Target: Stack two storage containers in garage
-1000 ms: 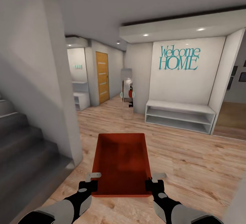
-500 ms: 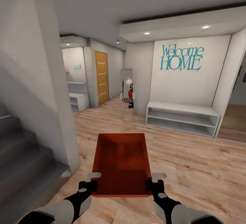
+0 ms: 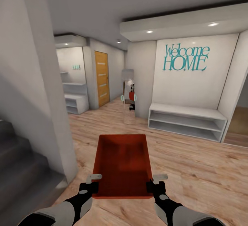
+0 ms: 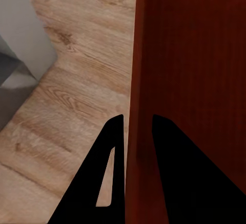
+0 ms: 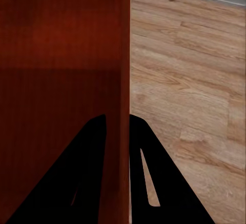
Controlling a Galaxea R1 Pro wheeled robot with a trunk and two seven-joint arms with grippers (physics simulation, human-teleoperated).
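1. An orange-red storage container (image 3: 122, 165) sits in the lower centre of the head view, carried above the light wood plank floor (image 3: 193, 160), open top up
2. The left gripper (image 3: 92, 185) pinches the container's left wall near its near corner; in the left wrist view (image 4: 137, 147) one finger lies inside the wall and one outside
3. The right gripper (image 3: 152, 185) pinches the right wall in the same way, the wall running between its two fingers (image 5: 119, 147)
4. At the left edge stand grey stairs (image 3: 20, 171) and a pale wall pillar (image 3: 44, 91)
5. At the upper right a white wall bears a teal "Welcome HOME" sign (image 3: 186, 58) above a low white shelf (image 3: 186, 121)
6. Left of centre, farther off, is an orange wooden door (image 3: 102, 78), with a narrow mirror (image 3: 128, 91) to its right
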